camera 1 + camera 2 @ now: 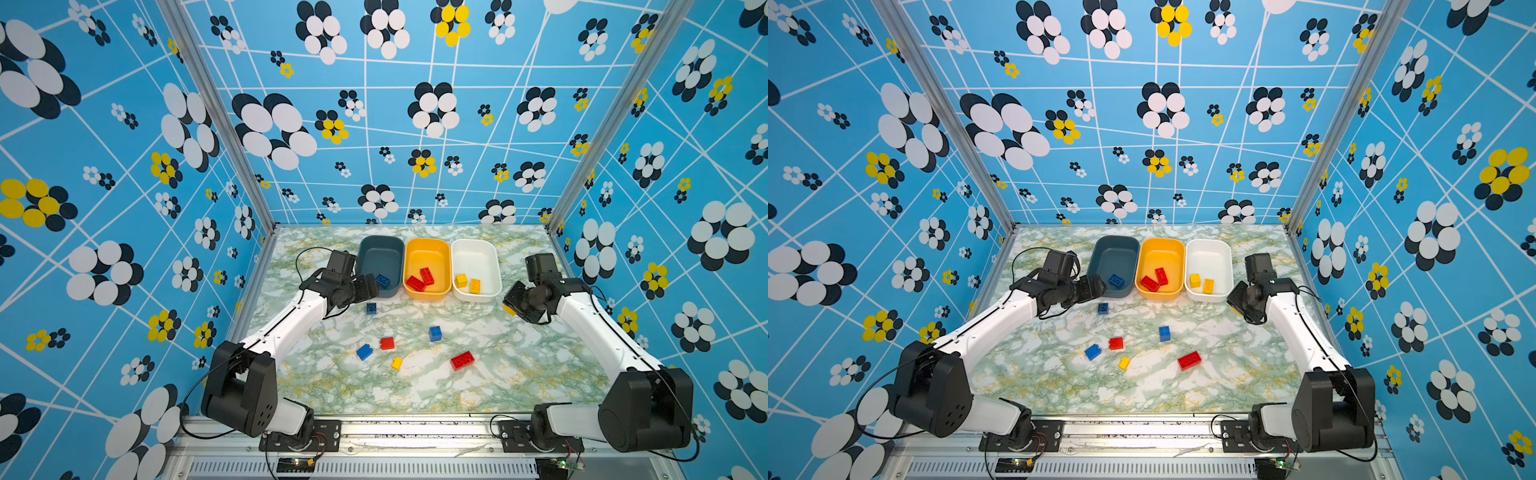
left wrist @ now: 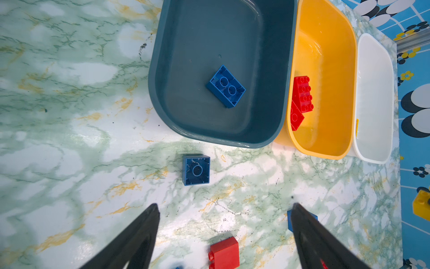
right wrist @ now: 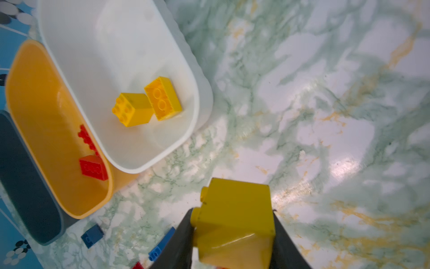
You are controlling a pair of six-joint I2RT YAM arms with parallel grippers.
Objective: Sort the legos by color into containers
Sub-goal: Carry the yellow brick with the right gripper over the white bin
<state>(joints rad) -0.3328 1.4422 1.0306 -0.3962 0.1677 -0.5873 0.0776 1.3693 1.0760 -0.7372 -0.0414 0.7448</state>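
Note:
Three containers stand in a row at the back: teal, orange and white. A blue lego lies in the teal one, two red legos in the orange one, two yellow legos in the white one. My right gripper is shut on a yellow lego, held above the table just right of the white tub's front corner. My left gripper hangs open and empty by the teal tub's front left corner, with a dark blue lego on the table ahead of it.
Loose legos lie mid-table: two blue, two red and one yellow. Patterned walls close in the back and both sides. A metal rail runs along the front edge.

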